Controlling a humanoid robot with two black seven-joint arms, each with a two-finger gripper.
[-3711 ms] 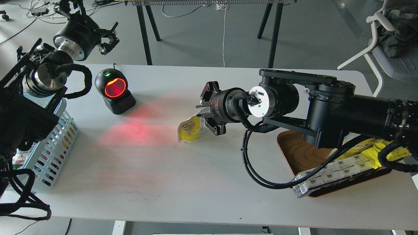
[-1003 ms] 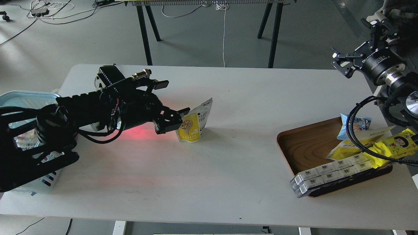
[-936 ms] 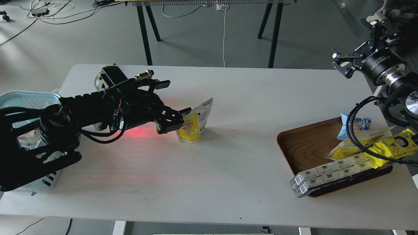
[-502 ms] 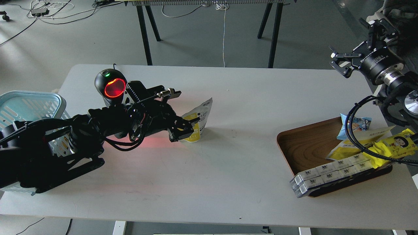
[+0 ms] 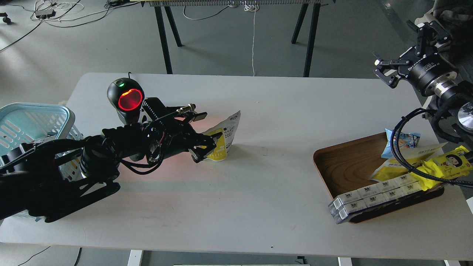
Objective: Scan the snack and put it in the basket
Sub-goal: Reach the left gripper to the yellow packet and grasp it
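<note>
One view only, from the head. Reaching in from the left, with the left pincer (image 5: 205, 146) pressed against the yellow front of the snack (image 5: 223, 137), fingers set on either side of the pouch's near edge; looks to be closing on it, though whether fully clamped cannot be told from here. Standing upright on the white surface (image 5: 236, 192), the pouch, near the middle, a little right of the scanner (image 5: 127, 100), whose window is glowing red and facing forward. Sitting at the far left edge, the basket (image 5: 34, 118), partly hidden by the arm. Hovering high at the right, well apart from everything, the right pincer (image 5: 401, 61), fingers spread and holding nothing, beyond the table's back edge, behind the wooden tray (image 5: 343, 166) of other packets.

Judging the step: securing the grasp, with scanning not yet done. Calling next for a firm pinch, lifting, then turning the printed white back toward the red window before carrying leftward over the basket rim.
</note>
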